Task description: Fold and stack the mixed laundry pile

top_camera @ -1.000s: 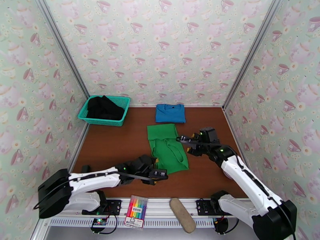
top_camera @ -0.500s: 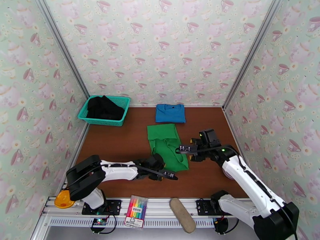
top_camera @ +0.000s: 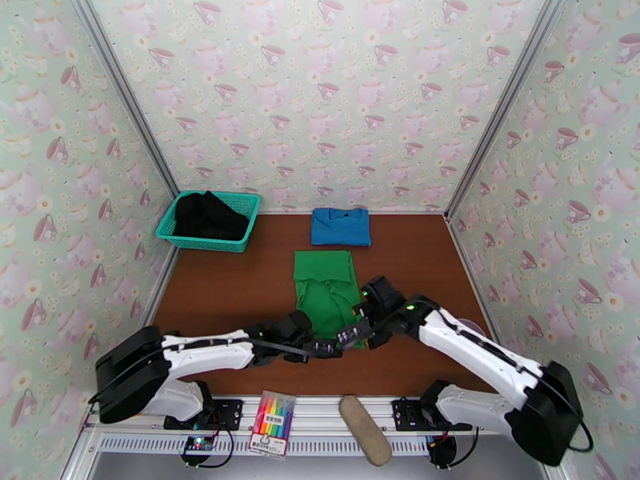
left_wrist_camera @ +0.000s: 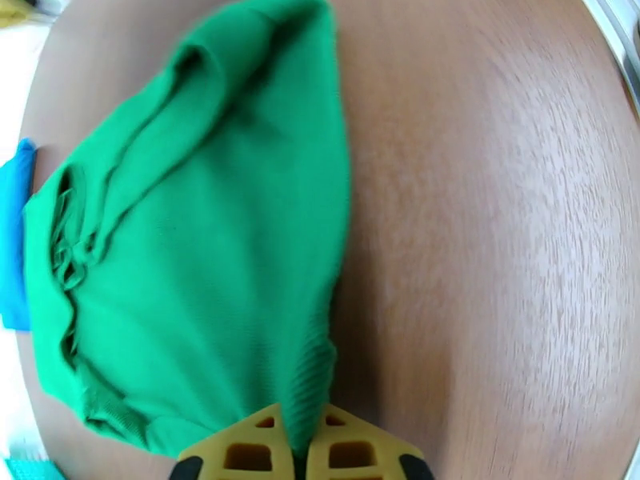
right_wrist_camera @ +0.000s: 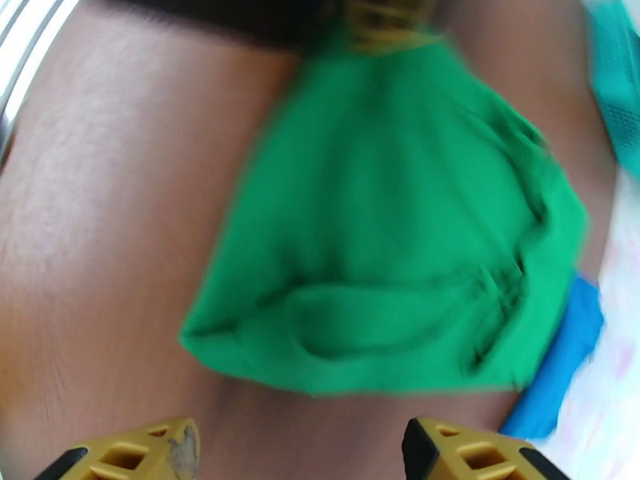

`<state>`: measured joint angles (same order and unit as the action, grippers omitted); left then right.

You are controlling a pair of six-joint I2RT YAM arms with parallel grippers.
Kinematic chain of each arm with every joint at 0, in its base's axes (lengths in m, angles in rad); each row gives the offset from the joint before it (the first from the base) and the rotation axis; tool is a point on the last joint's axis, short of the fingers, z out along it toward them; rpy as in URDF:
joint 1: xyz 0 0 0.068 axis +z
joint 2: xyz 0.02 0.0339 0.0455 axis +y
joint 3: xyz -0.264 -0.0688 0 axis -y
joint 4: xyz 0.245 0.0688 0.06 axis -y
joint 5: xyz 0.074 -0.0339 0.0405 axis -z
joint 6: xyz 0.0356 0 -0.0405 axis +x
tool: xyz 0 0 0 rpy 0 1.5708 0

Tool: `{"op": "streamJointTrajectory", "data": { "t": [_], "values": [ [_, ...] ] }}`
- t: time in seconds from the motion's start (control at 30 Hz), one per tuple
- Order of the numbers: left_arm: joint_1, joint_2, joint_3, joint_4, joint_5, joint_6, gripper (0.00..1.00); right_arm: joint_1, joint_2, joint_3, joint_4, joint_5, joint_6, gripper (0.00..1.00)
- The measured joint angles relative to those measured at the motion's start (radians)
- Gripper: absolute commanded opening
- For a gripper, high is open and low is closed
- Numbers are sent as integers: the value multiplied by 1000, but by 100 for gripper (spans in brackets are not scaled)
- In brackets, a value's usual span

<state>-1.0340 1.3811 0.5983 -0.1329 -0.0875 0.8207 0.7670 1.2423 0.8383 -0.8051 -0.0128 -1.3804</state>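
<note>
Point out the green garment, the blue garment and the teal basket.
green garment (top_camera: 324, 288), top external view, flat middle
blue garment (top_camera: 341, 226), top external view, folded centre
teal basket (top_camera: 204, 243), top external view, front wall

Three walls, back (top_camera: 320, 98), left (top_camera: 48, 194) and right (top_camera: 576, 194), all in pale green wallpaper printed with pink teacups, teapots and small flowers, joined at the back corners by bare aluminium posts (top_camera: 120, 90) that lean outward in the top view. Tabletop (top_camera: 224, 290) is reddish-brown wood grain running up to a thin white strip under the back wall, with a slotted aluminium rail (top_camera: 320, 418) across the near edge. Lighting is bright and even with soft shadows, and the wood shows a faint sheen in the left wrist view.
</note>
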Motion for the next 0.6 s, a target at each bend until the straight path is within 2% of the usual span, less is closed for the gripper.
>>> {"op": "streamJointTrajectory", "data": {
  "t": [0.13,0.27,0.43,0.6],
  "values": [
    [-9,-1,-51,-28,-15,-11,0,75,80,-16,33,68,-37,73],
    [-13,-2,-72,-25,-31,-24,0,106,121,-21,54,108,-64,73],
    [-15,-8,-94,3,-55,-25,0,117,130,-39,92,111,-67,73],
    [-14,-23,-110,11,-71,-25,0,118,130,-71,137,63,-8,70]
  ]
}}
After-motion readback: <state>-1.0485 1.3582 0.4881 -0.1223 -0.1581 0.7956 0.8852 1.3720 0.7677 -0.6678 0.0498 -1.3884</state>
